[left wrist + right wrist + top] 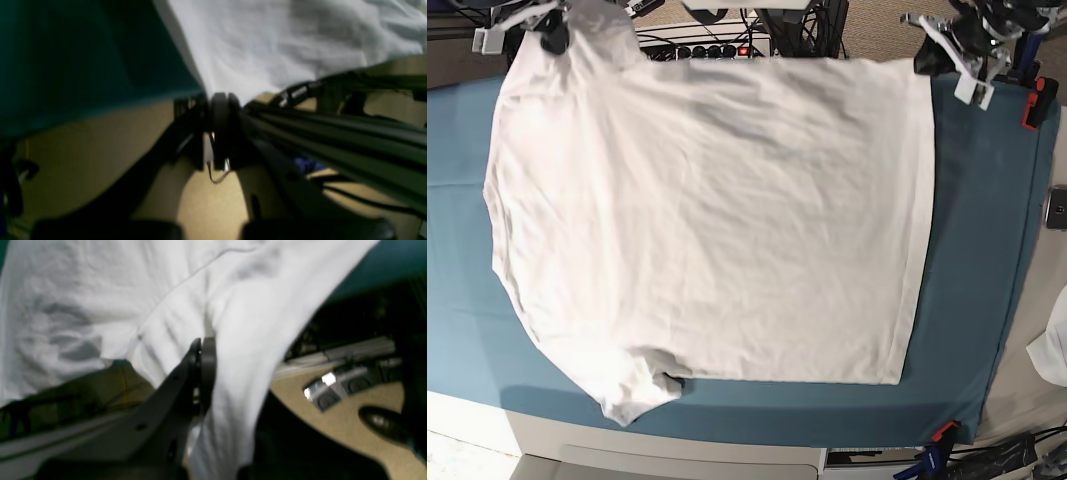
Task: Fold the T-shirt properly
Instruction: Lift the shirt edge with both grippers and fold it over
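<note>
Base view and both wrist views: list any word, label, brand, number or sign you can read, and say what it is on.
No readable text in any view.
T-shirt: plain white, no print or visible label.
Teal cloth: plain, no marking.
Dark device at the table's edge: too small to read.
Power strip behind the table: only a red light, no legible lettering.
Wrist views: too blurred for any lettering.
</note>
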